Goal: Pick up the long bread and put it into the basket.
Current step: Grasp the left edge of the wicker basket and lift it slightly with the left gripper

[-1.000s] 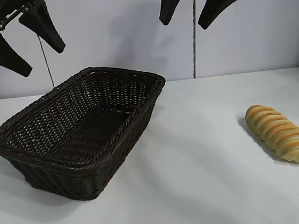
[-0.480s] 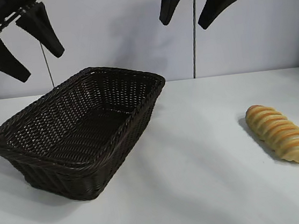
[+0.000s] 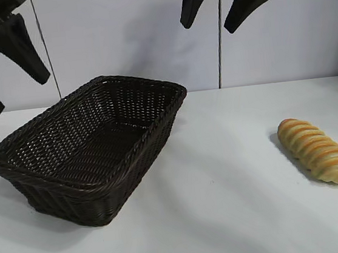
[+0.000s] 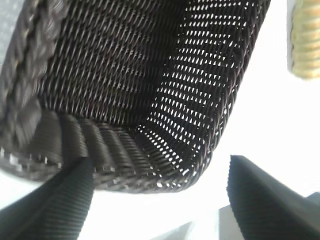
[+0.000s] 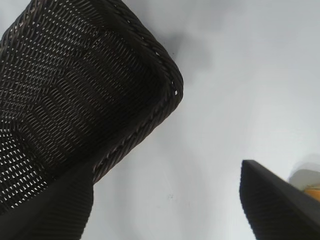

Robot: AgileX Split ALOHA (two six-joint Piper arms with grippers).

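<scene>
The long bread (image 3: 317,149), golden-yellow with orange-brown ridges, lies on the white table at the right. A slice of it shows in the left wrist view (image 4: 306,42) and in the right wrist view (image 5: 310,184). The dark-brown wicker basket (image 3: 14,165) stands at the left, empty. It also fills the left wrist view (image 4: 30,100) and shows in the right wrist view (image 5: 145,47). My left gripper (image 3: 7,68) hangs open and empty high above the basket's left end. My right gripper (image 3: 217,14) hangs open and empty high at the back, above the table's middle.
A white wall stands behind the table, with two thin vertical poles (image 3: 219,41) against it. The white tabletop (image 3: 227,205) stretches between the basket and the bread.
My left gripper has moved left and down, toward the picture's left edge. The right gripper, the basket and the bread have not moved.
</scene>
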